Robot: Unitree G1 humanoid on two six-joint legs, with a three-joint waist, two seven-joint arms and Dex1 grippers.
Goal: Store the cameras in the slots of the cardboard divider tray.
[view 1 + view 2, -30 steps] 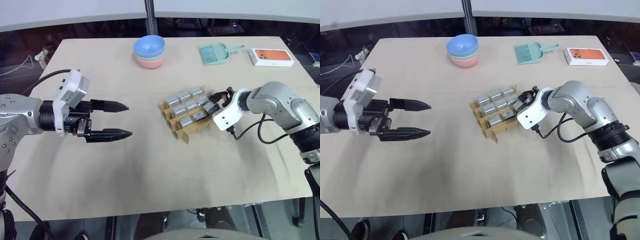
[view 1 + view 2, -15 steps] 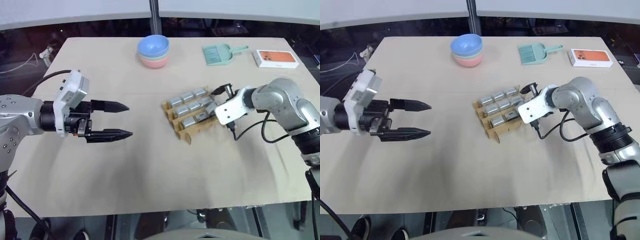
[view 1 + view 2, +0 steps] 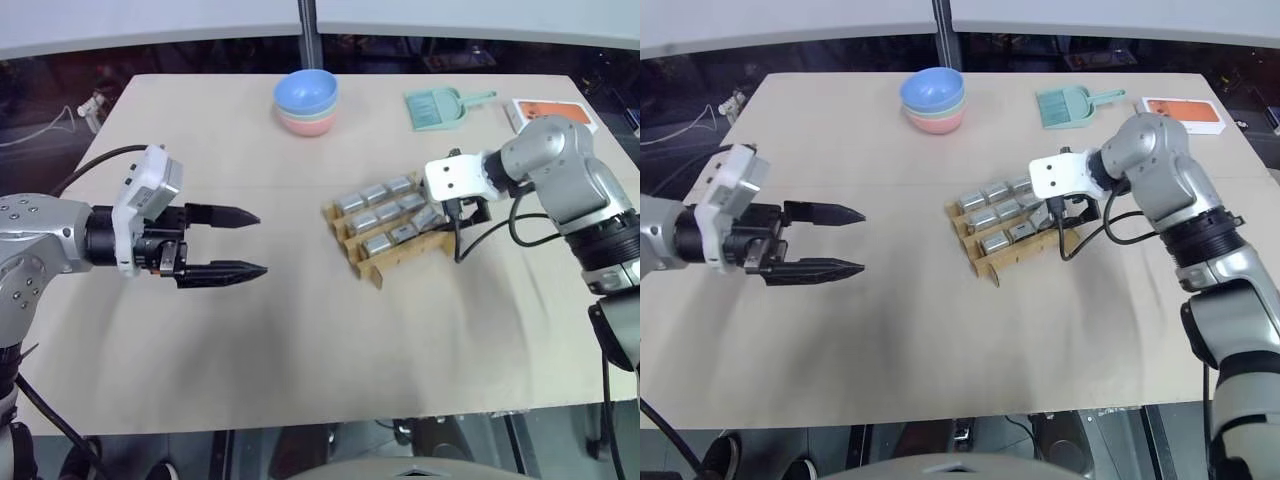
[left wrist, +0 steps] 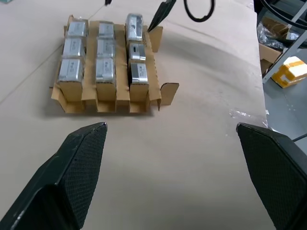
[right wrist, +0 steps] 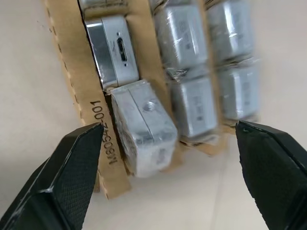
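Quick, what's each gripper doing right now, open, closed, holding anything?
Left gripper: open, holding nothing, apart from the tray.
Right gripper: open, holding nothing, over the cameras in the tray.

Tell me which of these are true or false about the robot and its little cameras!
1. All the cameras sit in the cardboard divider tray. True.
2. The right gripper is squeezing a camera. False: its jaws are open above the tray, holding nothing.
3. The left gripper is open and away from the tray. True.
4. The stacked bowls sit inside the tray. False: they stand apart, near the table's far edge.
5. The dustpan is red. False: it is teal.
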